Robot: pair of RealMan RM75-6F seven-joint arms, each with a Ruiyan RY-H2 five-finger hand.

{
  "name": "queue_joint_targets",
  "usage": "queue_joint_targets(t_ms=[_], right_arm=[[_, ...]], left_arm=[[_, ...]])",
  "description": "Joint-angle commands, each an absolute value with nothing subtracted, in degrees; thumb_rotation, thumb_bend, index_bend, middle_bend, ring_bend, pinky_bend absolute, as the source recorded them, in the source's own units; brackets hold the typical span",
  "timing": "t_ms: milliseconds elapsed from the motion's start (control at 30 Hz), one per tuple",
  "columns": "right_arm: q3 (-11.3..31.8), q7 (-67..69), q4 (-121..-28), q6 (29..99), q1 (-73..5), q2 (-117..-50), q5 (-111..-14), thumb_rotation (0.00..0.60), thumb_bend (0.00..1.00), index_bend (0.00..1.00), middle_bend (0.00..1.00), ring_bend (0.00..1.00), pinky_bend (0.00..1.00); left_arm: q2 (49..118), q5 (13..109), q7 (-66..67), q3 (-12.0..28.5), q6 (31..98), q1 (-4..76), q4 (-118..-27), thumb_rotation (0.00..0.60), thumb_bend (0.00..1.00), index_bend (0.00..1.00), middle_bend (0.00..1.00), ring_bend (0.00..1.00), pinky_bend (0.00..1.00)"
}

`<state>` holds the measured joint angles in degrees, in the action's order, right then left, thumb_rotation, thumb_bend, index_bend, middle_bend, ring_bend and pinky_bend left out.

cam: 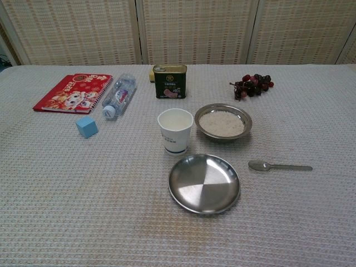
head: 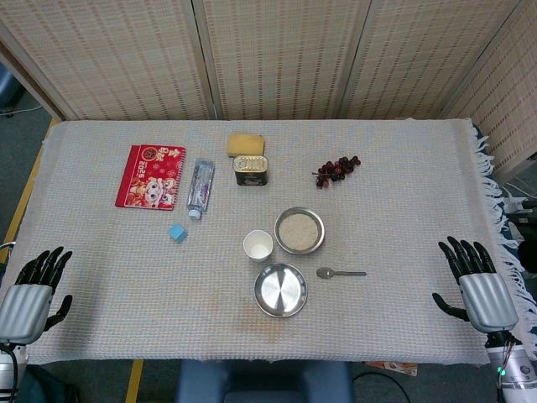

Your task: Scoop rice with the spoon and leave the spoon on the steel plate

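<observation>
A steel plate (cam: 204, 183) lies bare near the middle of the cloth-covered surface (cam: 83, 211). At its three o'clock the spoon (cam: 279, 166) rests flat — bowl toward the plate, handle pointing away. At one o'clock sits a steel bowl of rice (cam: 223, 121), and at eleven o'clock a paper cup (cam: 175, 130) stands upright just beside the plate's rim. Beyond the cup stands a dark tin can (cam: 169, 81). Far off at ten o'clock lie a blue cube (cam: 87, 127), a toppled water bottle (cam: 119, 94) and a red booklet (cam: 73, 93) — and at one o'clock, past the bowl, a bunch of dark grapes (cam: 251, 85).
</observation>
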<state>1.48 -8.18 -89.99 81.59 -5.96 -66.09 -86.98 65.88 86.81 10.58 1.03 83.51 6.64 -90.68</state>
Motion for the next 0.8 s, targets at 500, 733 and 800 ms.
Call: queue_joint_targets(t_ms=[500, 733, 800], right_arm=[[6.81, -15.62, -89.78, 77.71, -11.67, -76.34, -83.39, 0.557, 0.18, 0.40, 0.00, 0.00, 0.00], [8.15, -20.73, -89.07, 70.10, -17.47, -82.08, -80.09, 0.557, 0.22, 0.50, 0.00, 0.00, 0.00], [8.23, -22.21, -88.07, 68.65, -18.69, -83.86, -79.18, 0.557, 0.23, 0.51, 0.00, 0.00, 0.00]], left_arm=[[66.04, 87.83, 10.32, 0.30, 82.04, 7.43, -91.37, 0.600, 0.41, 0.00, 0.00, 0.04, 0.15], [65.42, 87.83, 9.25, -0.25, 80.70, 7.82, -91.53, 0.600, 0.41, 0.00, 0.00, 0.04, 0.15], [65.08, 87.80, 8.71, -0.26, 80.72, 7.79, -91.44, 0.600, 0.41, 0.00, 0.00, 0.04, 0.15]])
